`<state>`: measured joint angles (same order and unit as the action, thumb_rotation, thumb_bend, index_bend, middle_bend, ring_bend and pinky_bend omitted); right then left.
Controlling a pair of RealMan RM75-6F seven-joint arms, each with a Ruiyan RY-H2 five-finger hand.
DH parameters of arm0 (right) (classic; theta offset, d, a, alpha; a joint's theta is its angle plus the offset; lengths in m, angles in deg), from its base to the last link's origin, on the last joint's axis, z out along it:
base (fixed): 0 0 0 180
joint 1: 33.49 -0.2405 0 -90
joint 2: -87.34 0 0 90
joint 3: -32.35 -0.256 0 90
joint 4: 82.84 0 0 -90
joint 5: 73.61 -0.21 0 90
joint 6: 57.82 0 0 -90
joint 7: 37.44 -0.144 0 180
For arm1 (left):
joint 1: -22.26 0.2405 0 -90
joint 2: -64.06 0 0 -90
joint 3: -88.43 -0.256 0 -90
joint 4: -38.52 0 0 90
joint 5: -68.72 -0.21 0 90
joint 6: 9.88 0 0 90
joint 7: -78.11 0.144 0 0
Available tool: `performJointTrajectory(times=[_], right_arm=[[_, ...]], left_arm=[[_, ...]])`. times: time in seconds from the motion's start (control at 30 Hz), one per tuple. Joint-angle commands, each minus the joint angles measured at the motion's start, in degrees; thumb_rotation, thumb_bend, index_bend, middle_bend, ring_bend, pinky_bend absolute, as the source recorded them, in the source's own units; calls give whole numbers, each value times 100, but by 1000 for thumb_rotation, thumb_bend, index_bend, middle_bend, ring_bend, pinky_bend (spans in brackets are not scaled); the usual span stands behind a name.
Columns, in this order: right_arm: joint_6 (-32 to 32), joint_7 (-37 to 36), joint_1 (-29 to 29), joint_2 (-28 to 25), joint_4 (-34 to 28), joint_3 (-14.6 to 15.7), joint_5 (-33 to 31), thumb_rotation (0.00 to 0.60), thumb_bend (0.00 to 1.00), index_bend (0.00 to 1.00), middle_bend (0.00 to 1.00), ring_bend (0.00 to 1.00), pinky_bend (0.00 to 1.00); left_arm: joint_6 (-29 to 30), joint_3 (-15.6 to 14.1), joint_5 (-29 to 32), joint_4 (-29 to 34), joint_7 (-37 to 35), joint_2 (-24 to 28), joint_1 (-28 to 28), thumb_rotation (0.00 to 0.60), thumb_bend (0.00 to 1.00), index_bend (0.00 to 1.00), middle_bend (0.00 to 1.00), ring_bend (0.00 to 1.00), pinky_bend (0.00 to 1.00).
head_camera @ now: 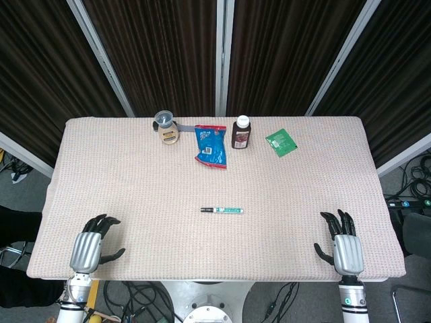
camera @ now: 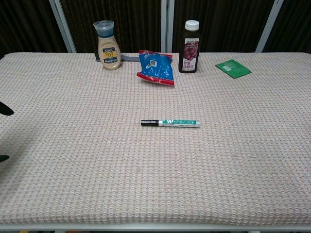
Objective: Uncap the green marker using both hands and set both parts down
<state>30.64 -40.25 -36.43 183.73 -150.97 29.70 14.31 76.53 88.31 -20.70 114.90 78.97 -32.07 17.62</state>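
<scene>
1. Because nothing is grasped yet, the task looks to be at its very beginning. The wide table covered with a beige woven cloth (head_camera: 135, 168) carries everything, and the green-and-white marker with a black cap (head_camera: 221, 210) lies flat near its middle, cap end toward the robot's left side.
2. Far behind the marker, along the back edge, stand a cream sauce bottle with a grey-blue cap (camera: 107, 44), a blue snack bag (camera: 156, 66), a dark juice bottle with a white cap (camera: 190, 46) and a flat green packet (camera: 233, 68).
3. The left hand (head_camera: 93, 245) hovers above the front edge, well apart from the marker on its cap side. Its fingers are spread and it holds nothing. In the chest view only dark fingertips show at the left border.
4. The right hand (head_camera: 342, 243) hovers above the front edge on the other side of the marker, also well apart, fingers spread and empty.
5. Risks, in my judgement: the marker is thin and round, so a finger pushing from one side could roll it away. If both hands grip the barrel, the cap will not come off. A hard pull could make one part slip and fly toward the bottles.
</scene>
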Motion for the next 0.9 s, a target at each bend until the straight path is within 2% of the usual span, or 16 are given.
performJointTrajectory(times=[0.03, 0.27, 0.47, 0.57, 0.73, 0.83, 0.9], right_arm=[[-1, 8, -6, -2, -25, -11, -9, 600, 118, 151, 185, 0, 0], [58, 174, -91, -106, -278, -88, 75, 600, 118, 151, 200, 0, 0], [-135, 759, -505, -394, -1044, -275, 341, 600, 116, 172, 255, 10, 11], [-509, 1237, -872, -563, -1540, -467, 386, 600, 116, 257, 308, 72, 64], [-1825, 2039, -1680, -723, -2235, -887, -162, 600, 116, 329, 369, 146, 121], [-2557, 2508, -2177, -654, -2301, -1176, -704, 600, 117, 342, 382, 149, 133], [-2801, 2858, -2426, -500, -2206, -1290, -968, 600, 118, 355, 387, 149, 135]], left_arm=[[15, -1, -6, 32, 19, 14, 1, 600, 98, 302, 282, 158, 199], [-16, -2, -14, 50, 13, 31, -31, 600, 98, 302, 282, 157, 199], [-74, -1, -36, 65, -47, 60, -89, 600, 98, 302, 282, 158, 199], [-63, 7, -44, 11, -98, 39, -99, 600, 98, 302, 282, 158, 199], [-57, 43, -39, 89, -127, 56, -127, 600, 98, 302, 282, 158, 199], [-35, 59, -50, 133, -133, 74, -140, 600, 98, 302, 282, 158, 199], [-45, 62, -39, 152, -129, 86, -146, 600, 98, 302, 282, 157, 199]])
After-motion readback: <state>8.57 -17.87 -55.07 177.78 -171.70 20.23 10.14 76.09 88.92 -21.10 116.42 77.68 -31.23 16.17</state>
